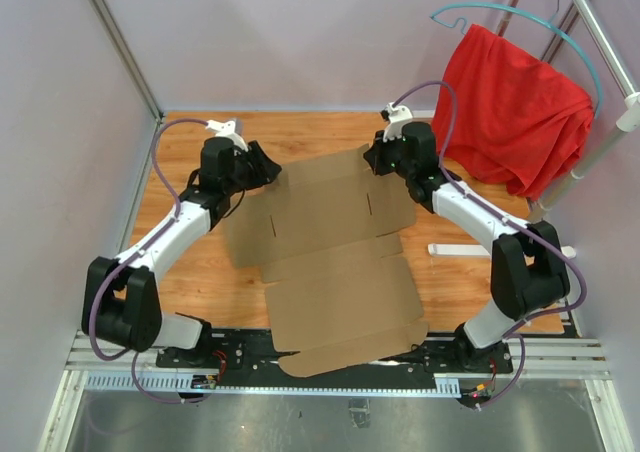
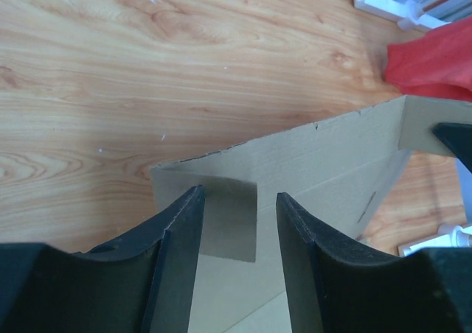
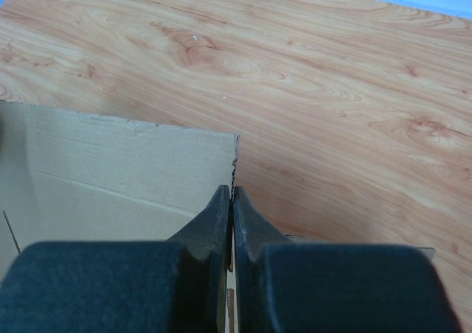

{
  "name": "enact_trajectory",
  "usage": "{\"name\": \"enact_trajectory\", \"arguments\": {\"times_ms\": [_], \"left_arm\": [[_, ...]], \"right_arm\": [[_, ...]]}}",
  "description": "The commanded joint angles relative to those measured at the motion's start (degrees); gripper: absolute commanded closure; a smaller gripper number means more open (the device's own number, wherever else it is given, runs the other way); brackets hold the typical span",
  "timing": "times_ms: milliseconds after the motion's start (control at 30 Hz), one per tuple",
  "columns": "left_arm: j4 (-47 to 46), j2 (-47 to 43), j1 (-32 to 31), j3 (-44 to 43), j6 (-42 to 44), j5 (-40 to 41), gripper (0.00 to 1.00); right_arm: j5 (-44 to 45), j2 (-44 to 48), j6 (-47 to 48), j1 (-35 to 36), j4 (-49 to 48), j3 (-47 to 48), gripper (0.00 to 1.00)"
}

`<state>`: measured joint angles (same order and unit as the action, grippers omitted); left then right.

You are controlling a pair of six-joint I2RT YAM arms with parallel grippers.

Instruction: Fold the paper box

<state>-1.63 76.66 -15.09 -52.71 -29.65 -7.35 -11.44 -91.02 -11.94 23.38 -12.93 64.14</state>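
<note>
Cardboard of the paper box [image 1: 340, 262] lies spread as a mostly flat sheet on the counter [image 2: 147, 53], its long axis running from the near edge between my two arm bases out toward the far side. Its far edge spans crosswise between my hands. My right hand [image 3: 232, 193] sits at the far right corner with its fingers pressed together. The sheet's side edge runs straight into the seam between them, so I read it as pinching that corner. My left hand [image 2: 237, 197] is at the far left corner, fingers spread. A strip of the panel shows in the gap between them, and I see no pad touching it. From the left wrist view the far panel stands tilted up off the counter, higher toward the right corner. What matters next, as I judge it, is that this panel's edge lies directly ahead of my left hand and inside its spread. That hand is the nearer one to the free corner and need only close, after which both hands can swing the panel over along its crosswise crease.
</note>
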Motion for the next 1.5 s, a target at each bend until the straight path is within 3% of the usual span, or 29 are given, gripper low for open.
{"name": "enact_trajectory", "arguments": {"times_ms": [0,267,567,800,933,1167,1467], "left_arm": [[-2.19,4.57,-0.55,-1.82,0.23,0.42,0.52],[-7.44,12.93,-0.51,-1.65,-0.46,2.40,0.55],[-6.97,19.13,-0.30,-4.61,1.16,6.12,0.56],[-7.11,21.16,0.15,-6.15,0.91,5.49,0.56],[-7.61,21.90,0.15,-6.44,0.69,4.84,0.56],[-6.57,21.61,0.32,-5.89,0.98,6.01,0.57],[-4.63,12.77,2.66,-0.12,-1.06,11.45,0.53]], "right_arm": [[-0.23,-2.49,0.56,1.93,0.36,2.72,0.99],[1.88,-11.87,0.96,1.94,8.66,11.92,0.99],[3.60,-23.98,0.67,1.46,18.29,24.39,0.96],[2.58,-31.88,1.06,1.14,25.06,33.60,0.83],[0.23,-33.33,1.21,1.16,25.52,34.74,0.68],[-0.12,-34.10,1.40,1.15,26.16,35.08,0.55],[-2.17,-34.38,1.41,2.51,26.09,35.69,0.52]]}}
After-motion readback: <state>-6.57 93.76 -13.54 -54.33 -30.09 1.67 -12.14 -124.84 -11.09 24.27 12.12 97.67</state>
